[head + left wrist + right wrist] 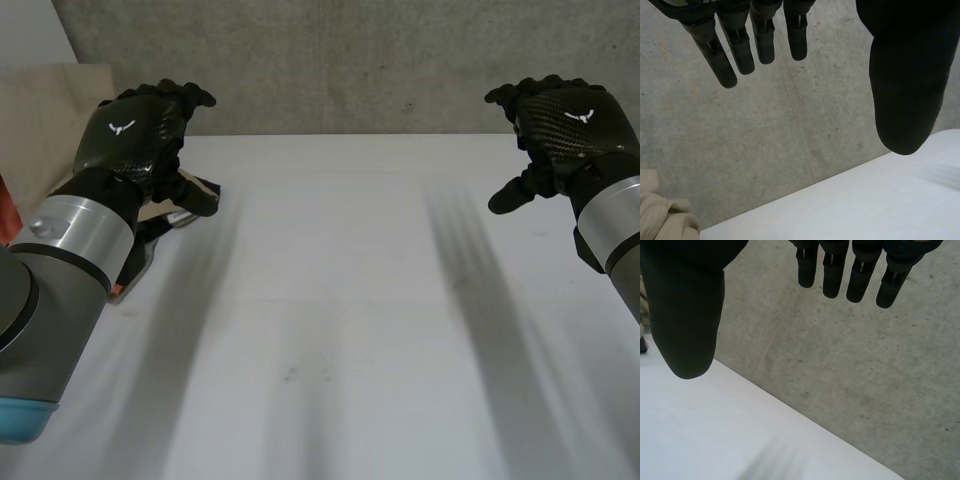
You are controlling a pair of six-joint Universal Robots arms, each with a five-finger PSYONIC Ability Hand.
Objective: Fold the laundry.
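My left hand (132, 132) hovers over the white table's (340, 300) far left corner. Its fingers (740, 47) are straight and its thumb (905, 80) is spread, with nothing in it. My right hand (568, 120) hangs above the far right of the table, likewise open, with straight fingers (860, 275) and nothing held. A beige cloth (50, 115) lies on the left part of the table, to the left of my left hand. A bunched beige fold (665, 217) of it lies below the left hand's fingertips, at the table's far left.
Grey concrete floor shows beyond the table's far edge. A pile of beige, dark and orange clothes lies on the table's left, partly hidden under my left forearm. Something red-orange (6, 215) is at the far left.
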